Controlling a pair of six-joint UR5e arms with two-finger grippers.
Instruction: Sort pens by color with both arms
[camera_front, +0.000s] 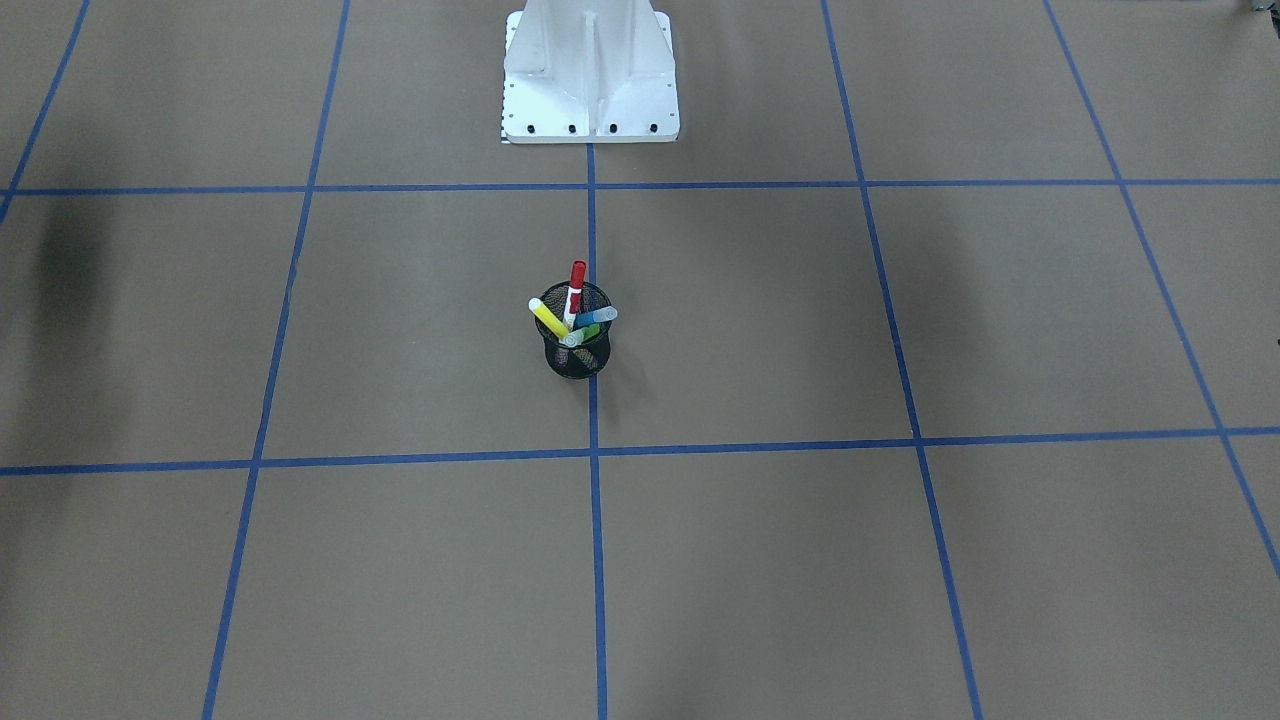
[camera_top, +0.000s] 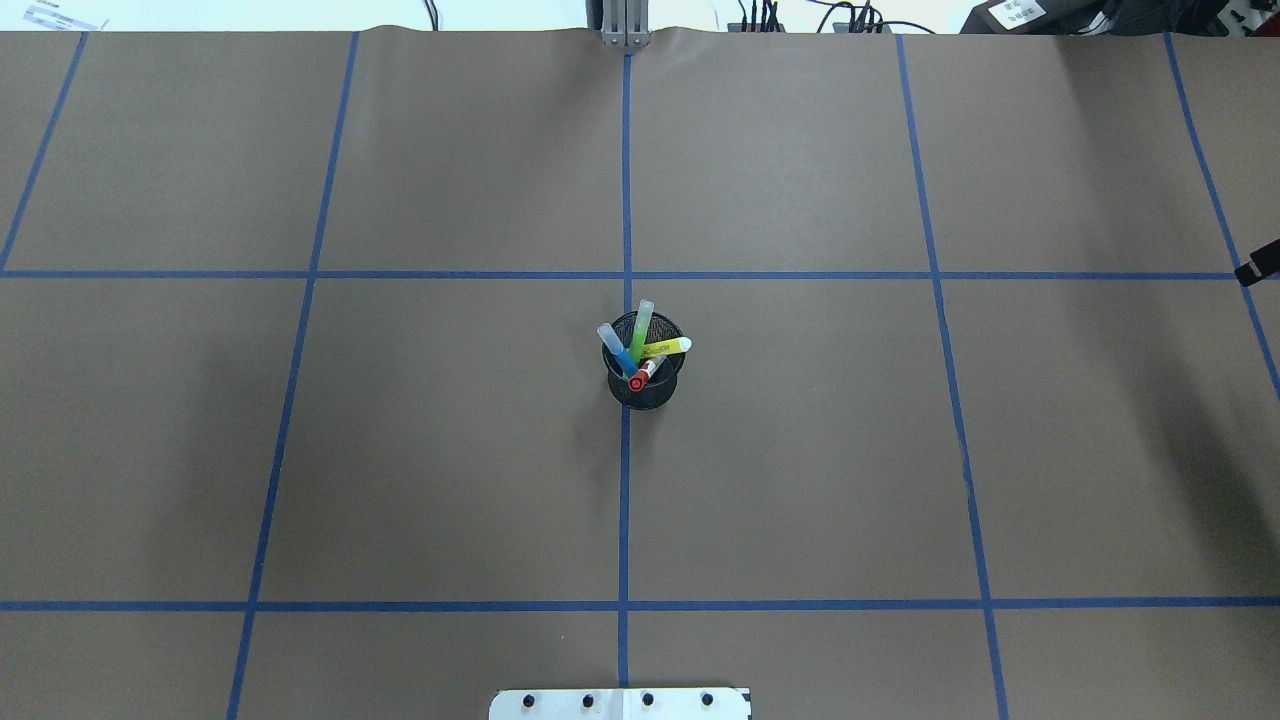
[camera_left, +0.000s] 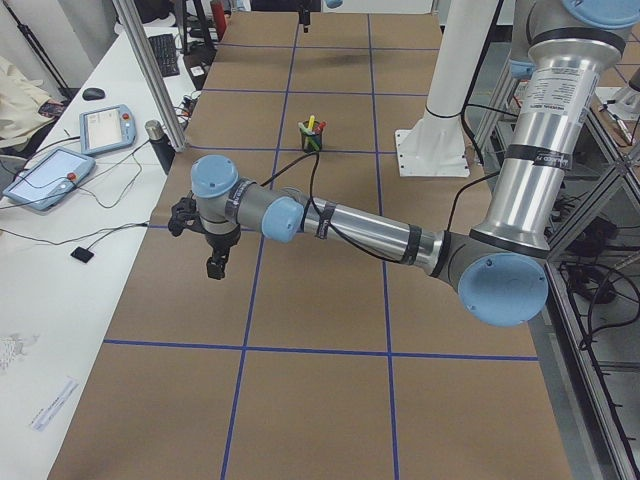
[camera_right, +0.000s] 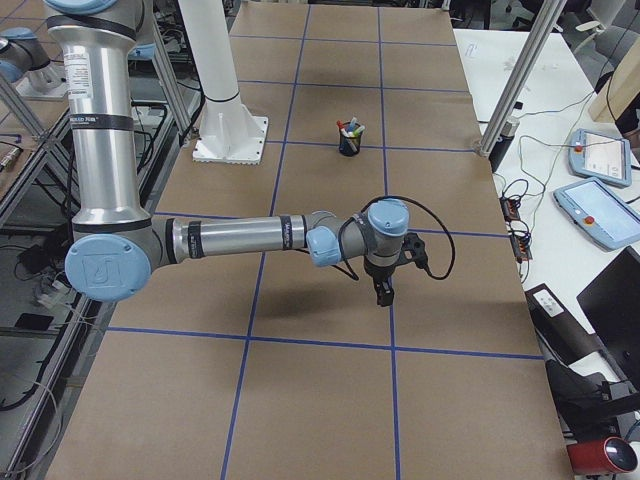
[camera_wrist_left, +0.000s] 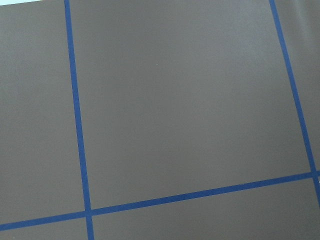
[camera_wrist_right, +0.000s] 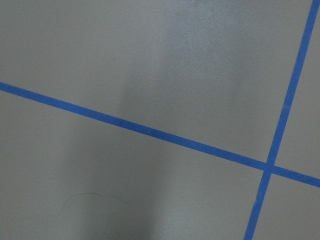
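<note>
1. Mesh cup (camera_top: 643, 392): you will find it at the middle of the table (camera_top: 450, 450), on the centre tape line (camera_top: 624, 500). It holds the blue pen (camera_top: 612, 345), green pen (camera_top: 641, 322), yellow pen (camera_top: 668, 348) and red-capped pen (camera_top: 642, 377), all leaning outward.
2. Left gripper (camera_left: 215, 265): it hangs above bare paper, well apart from the cup. You cannot tell how its jaws stand.
3. Right gripper (camera_right: 384, 293): it hangs at the opposite end of the table, and its jaws are equally unreadable.
</note>
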